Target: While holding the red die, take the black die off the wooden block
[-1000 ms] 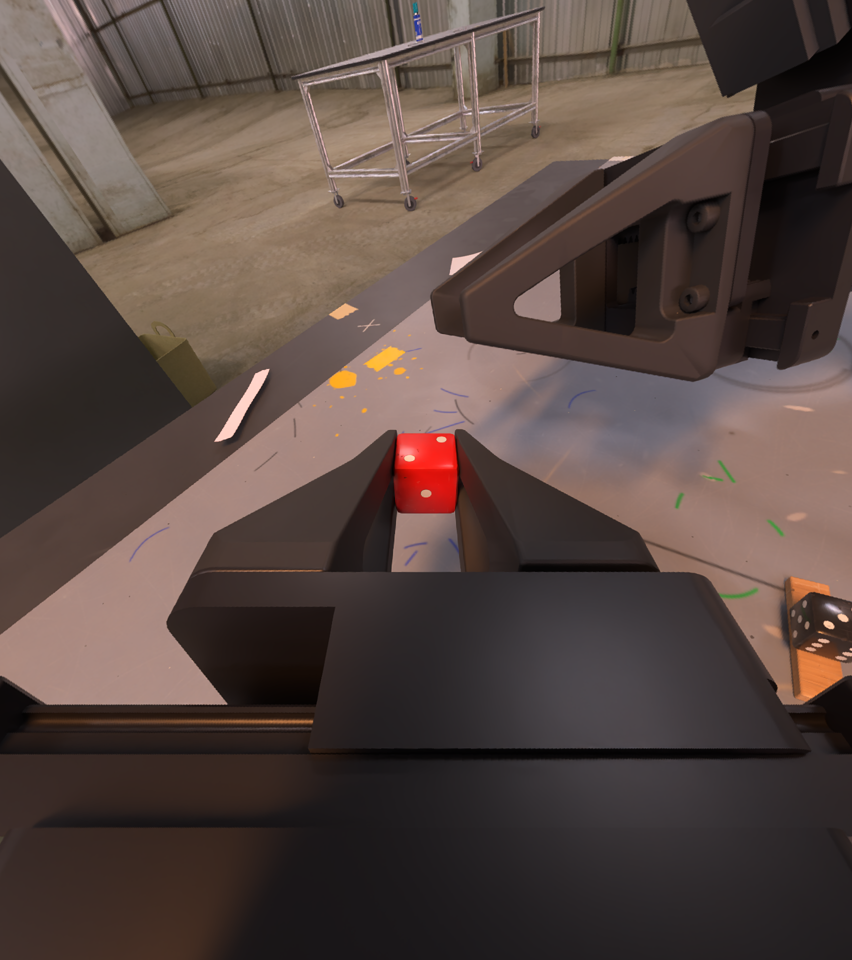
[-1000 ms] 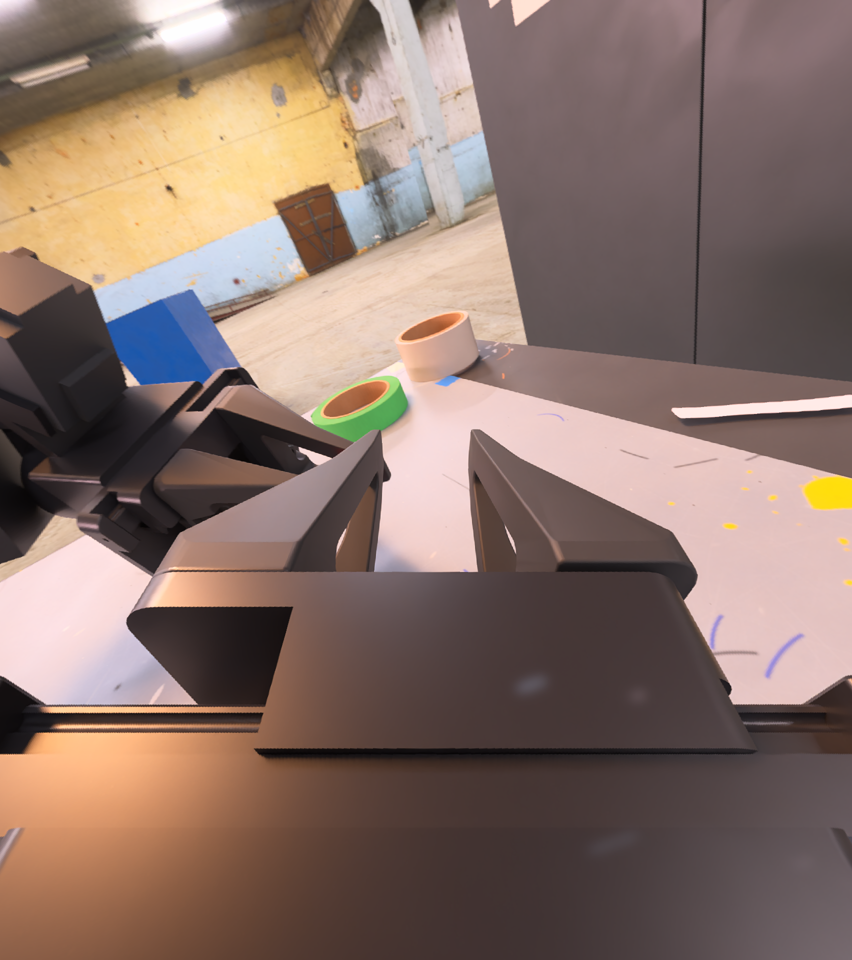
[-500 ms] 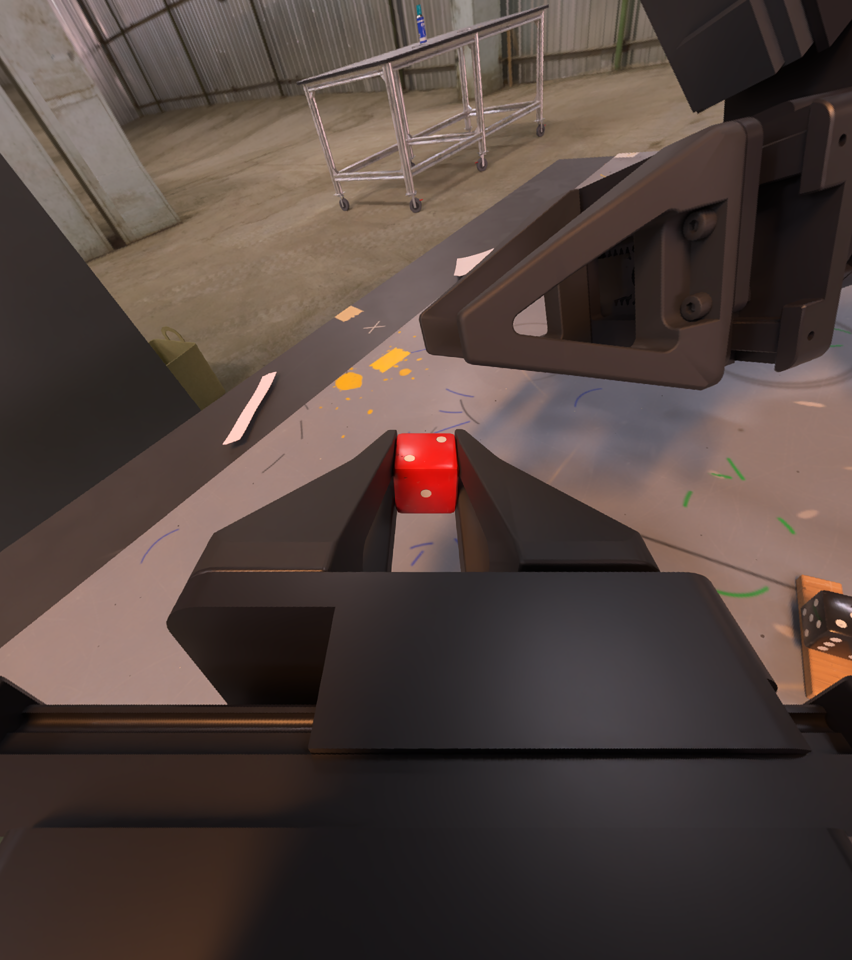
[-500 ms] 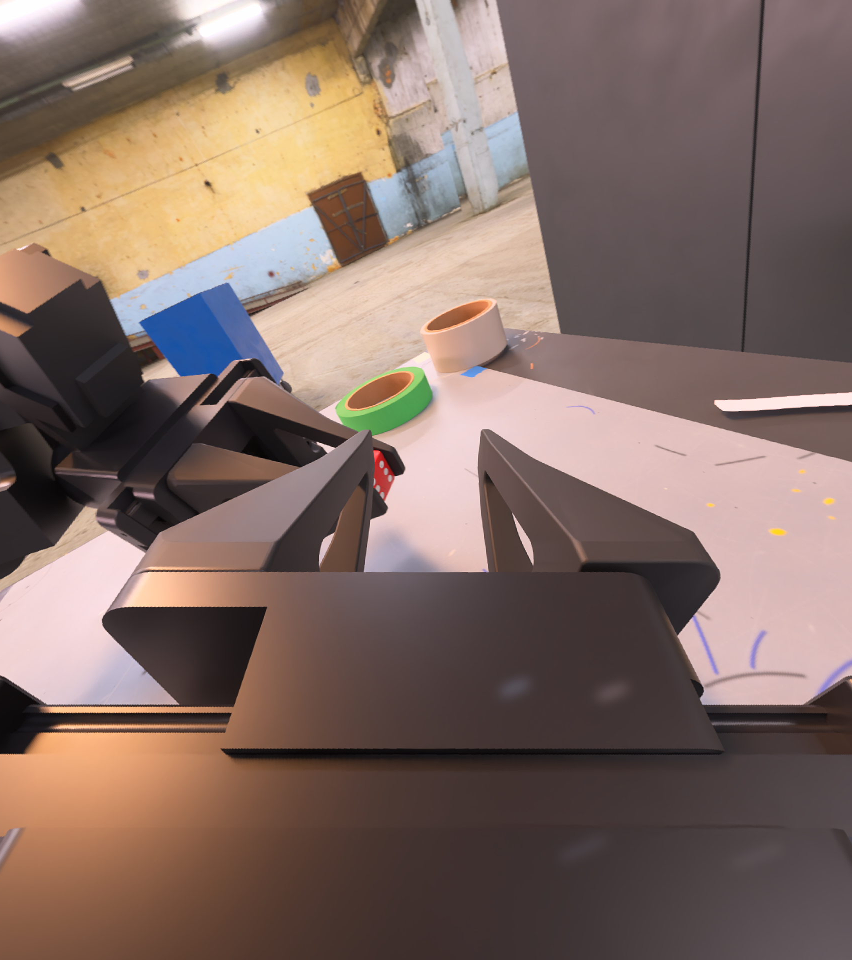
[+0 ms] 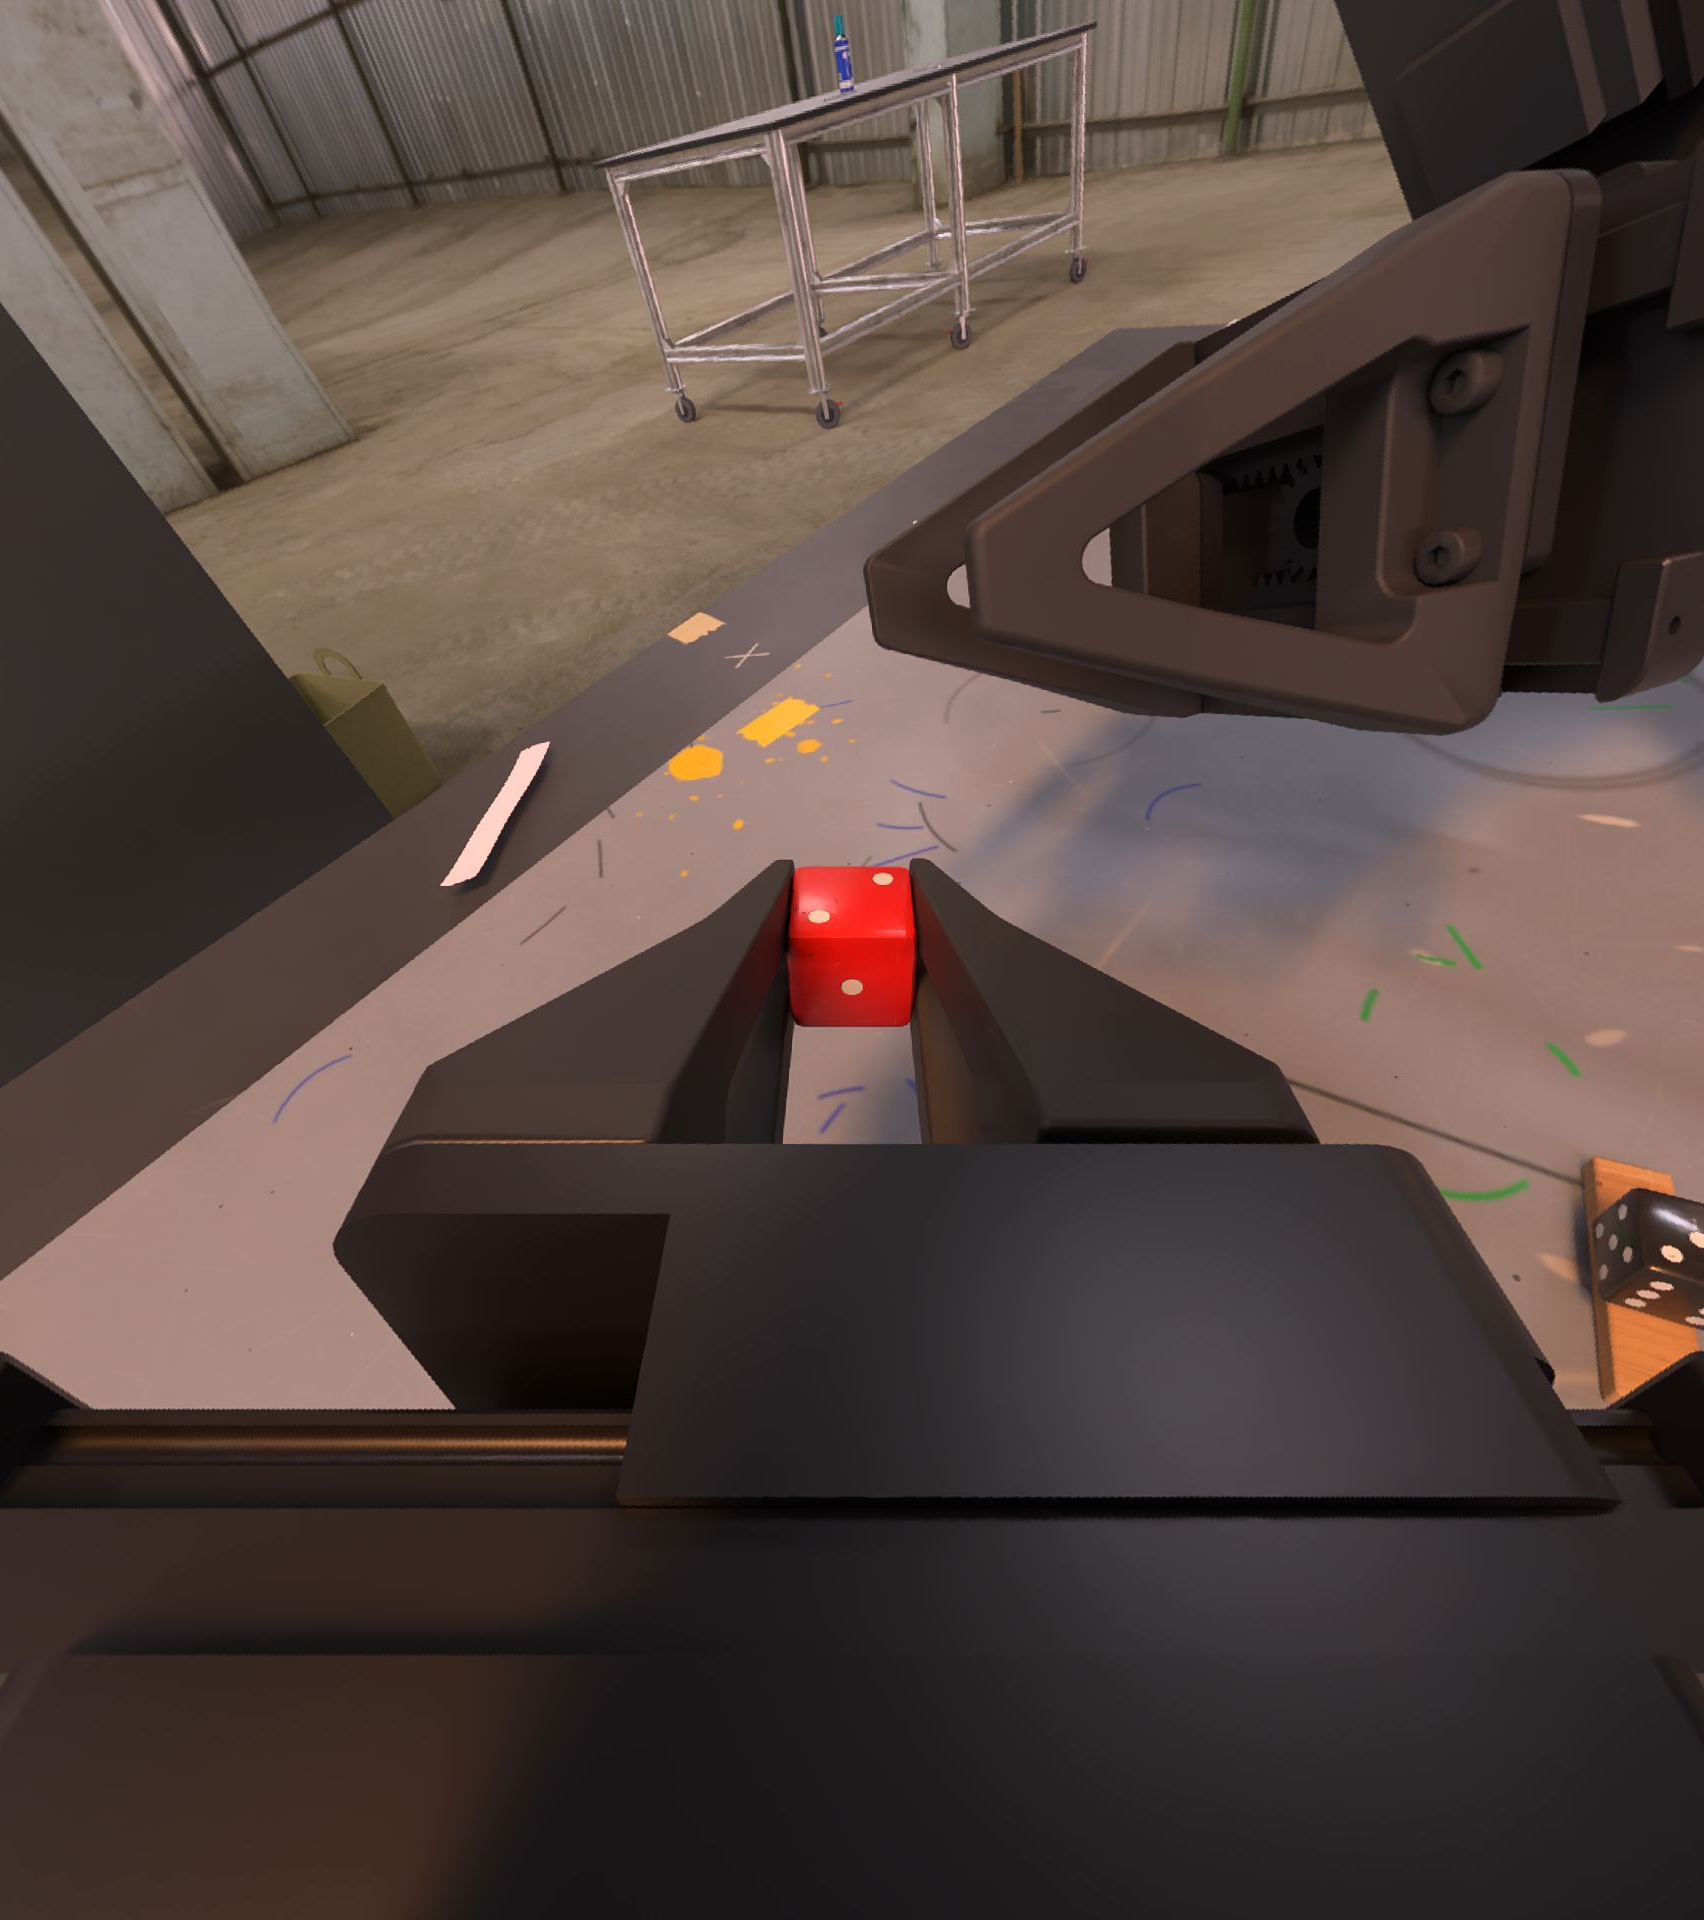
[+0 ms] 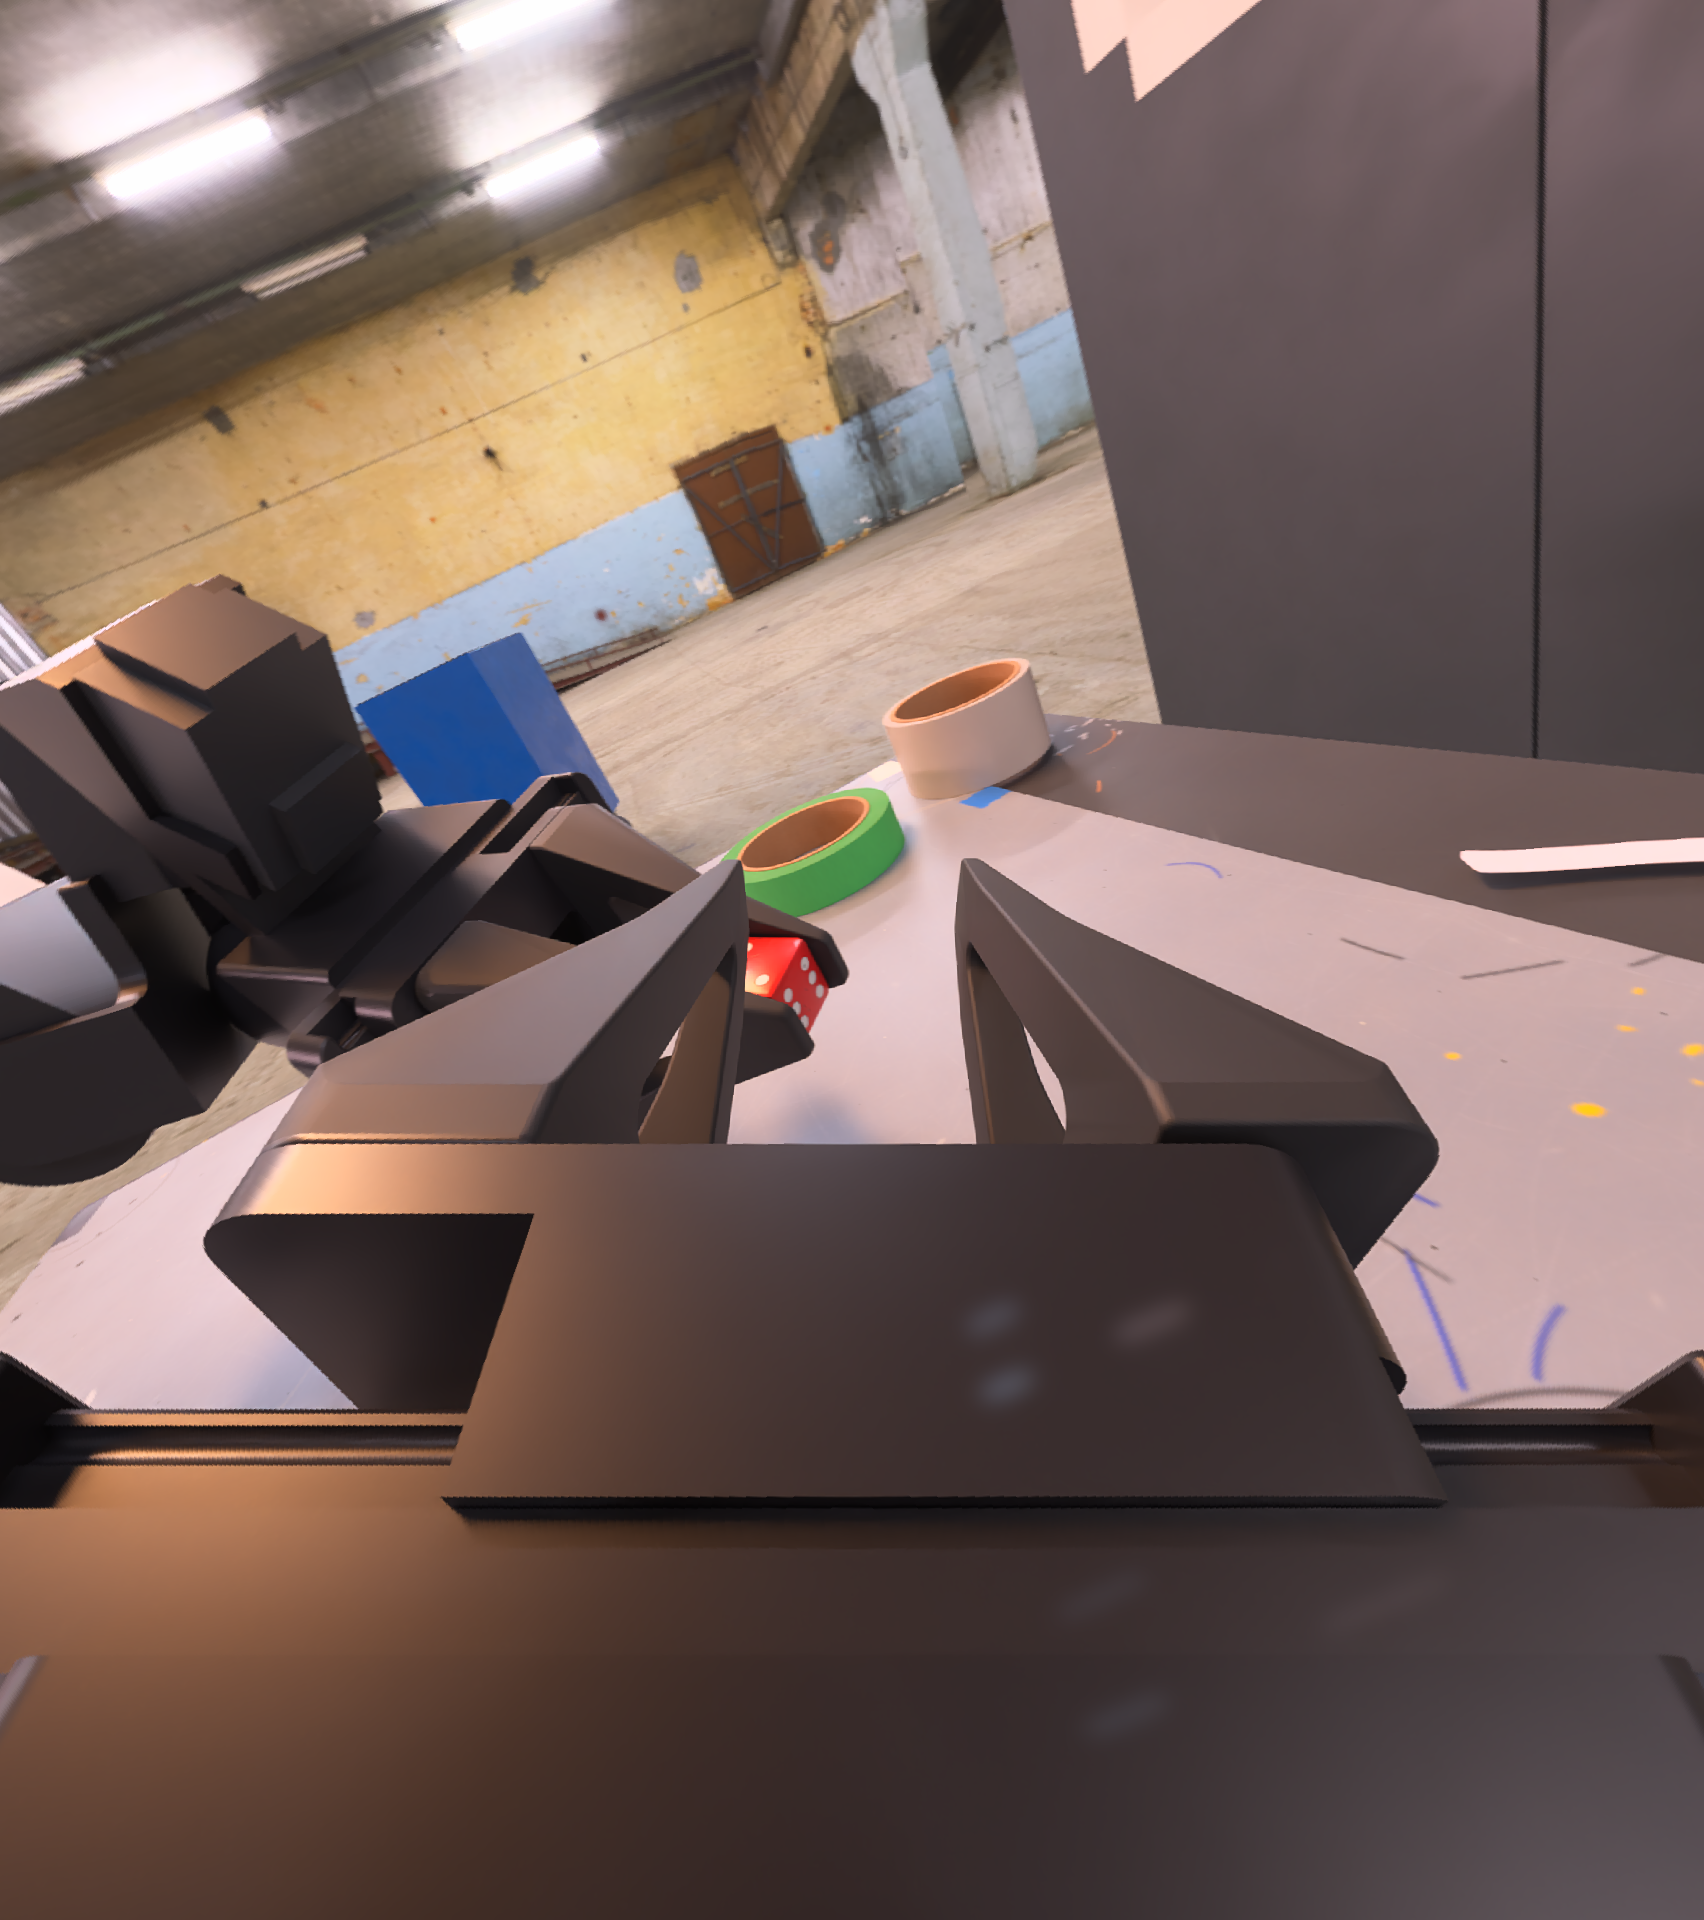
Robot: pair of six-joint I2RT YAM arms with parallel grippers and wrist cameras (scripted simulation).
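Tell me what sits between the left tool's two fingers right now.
The red die sits there, clamped between the left tool's fingertips and lifted off the table. The left wrist view shows it best; the right wrist view also catches it.

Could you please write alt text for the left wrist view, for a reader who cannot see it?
The left gripper grips a red die above a grey table. At lower right, a black die sits on a wooden block; the right gripper hangs at upper right.
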